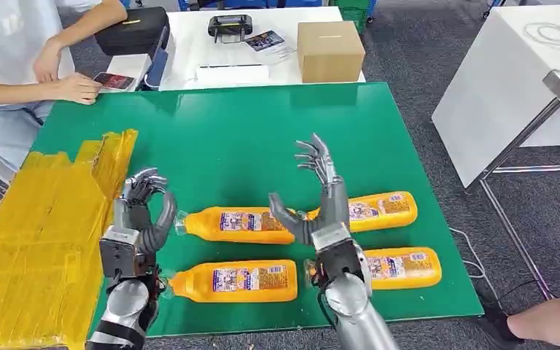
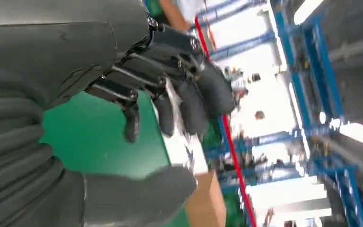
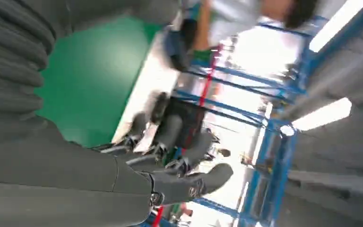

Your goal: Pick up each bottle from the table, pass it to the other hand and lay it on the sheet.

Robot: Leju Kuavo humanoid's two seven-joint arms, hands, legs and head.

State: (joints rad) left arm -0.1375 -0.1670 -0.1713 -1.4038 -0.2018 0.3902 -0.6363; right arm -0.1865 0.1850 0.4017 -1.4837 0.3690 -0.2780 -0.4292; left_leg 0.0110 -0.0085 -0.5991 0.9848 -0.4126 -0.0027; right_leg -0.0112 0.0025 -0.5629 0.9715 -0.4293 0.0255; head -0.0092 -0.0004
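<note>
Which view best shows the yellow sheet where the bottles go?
The head view: the yellow sheet lies crumpled over the green table's left edge, beside the left hand. Both wrist views look up past the hands and catch green tabletop but no sheet.

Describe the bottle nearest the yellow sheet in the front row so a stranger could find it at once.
On the green table, four orange bottles lie on their sides in two rows. Take the row nearest the robot: the front left bottle lies beside the left hand. Of its row, it alone is on the side toward the yellow sheet.
</note>
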